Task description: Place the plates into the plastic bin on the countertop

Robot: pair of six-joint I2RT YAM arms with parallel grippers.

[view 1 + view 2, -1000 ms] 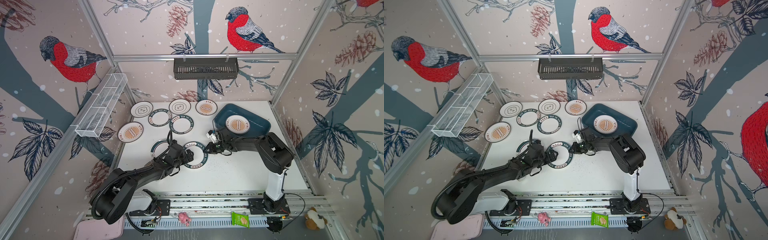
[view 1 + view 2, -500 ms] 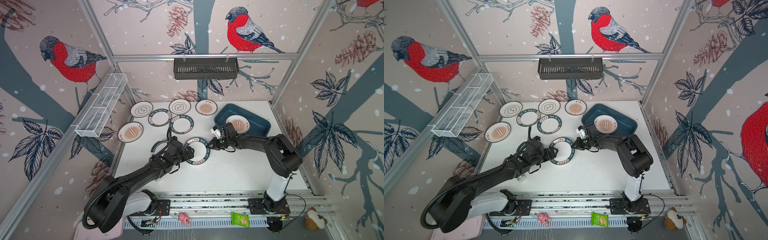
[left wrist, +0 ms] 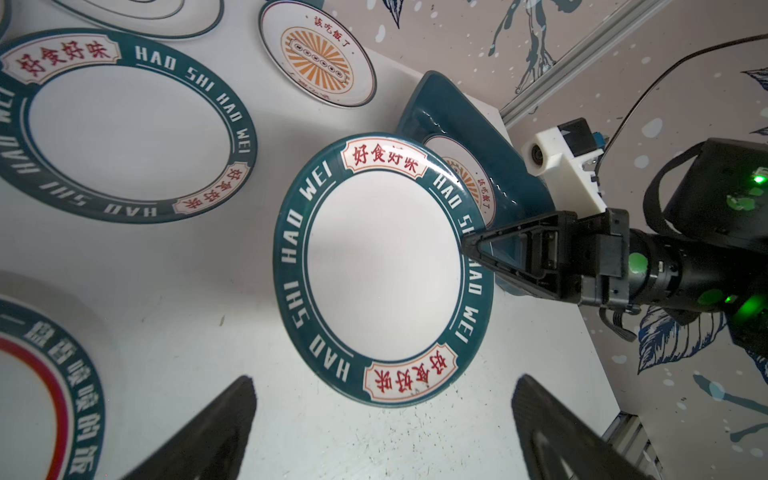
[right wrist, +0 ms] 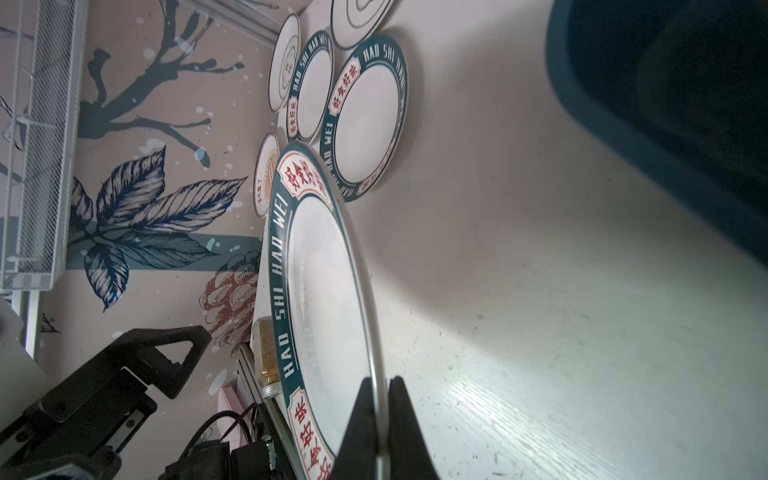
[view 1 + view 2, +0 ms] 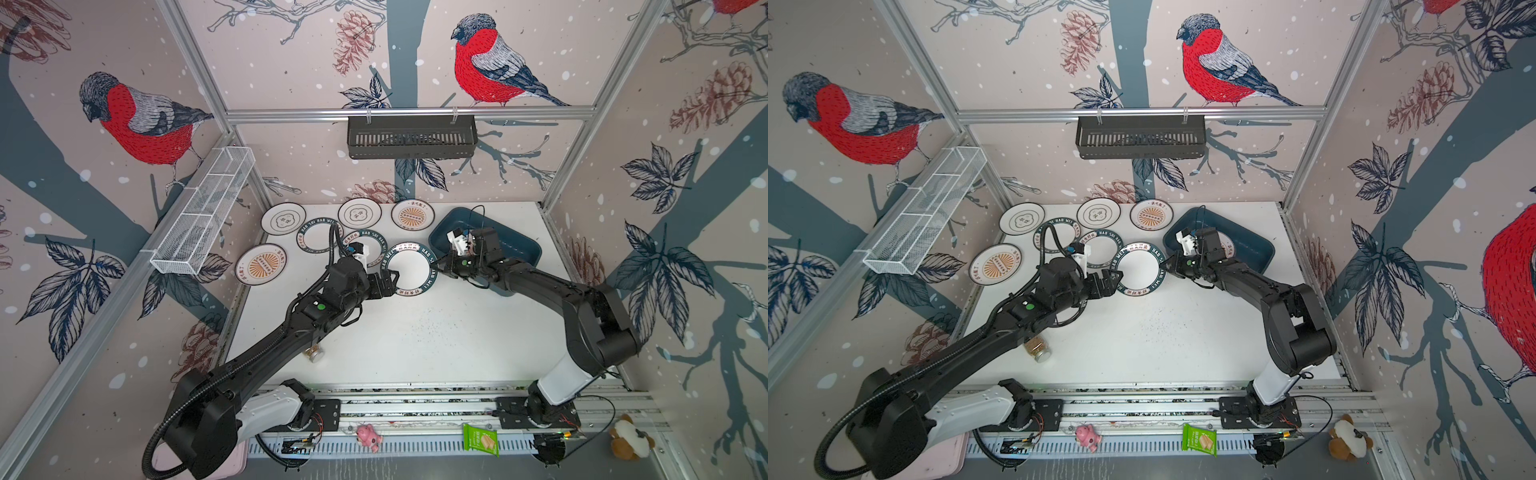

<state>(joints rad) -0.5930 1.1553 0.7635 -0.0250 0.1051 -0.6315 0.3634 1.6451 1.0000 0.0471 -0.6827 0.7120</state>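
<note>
In a top view the right gripper [image 5: 439, 267] pinches the 3 o'clock rim of the green-rimmed plate [image 5: 410, 269] over the countertop [image 5: 436, 332], with the plastic bin [image 5: 525, 253] at its 2 o'clock and the left gripper [image 5: 390, 282] at 8 o'clock; the left wrist view shows that gripper's fingers [image 3: 208, 436] spread, short of the rim; the right wrist view shows fingertips [image 4: 358, 419] clamping the edge.

Bare countertop [image 5: 436, 332] in front; plates [image 5: 359, 212] far-left.

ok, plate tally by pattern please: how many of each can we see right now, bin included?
Dark green lettered rim: 4 (one in the right gripper, two flat on the countertop, one partly seen in the left wrist view)
Orange sunburst centre: 3 (two on the countertop, one in the plastic bin)
Cloud-outline centre: 2
Total: 9 plates visible
</note>
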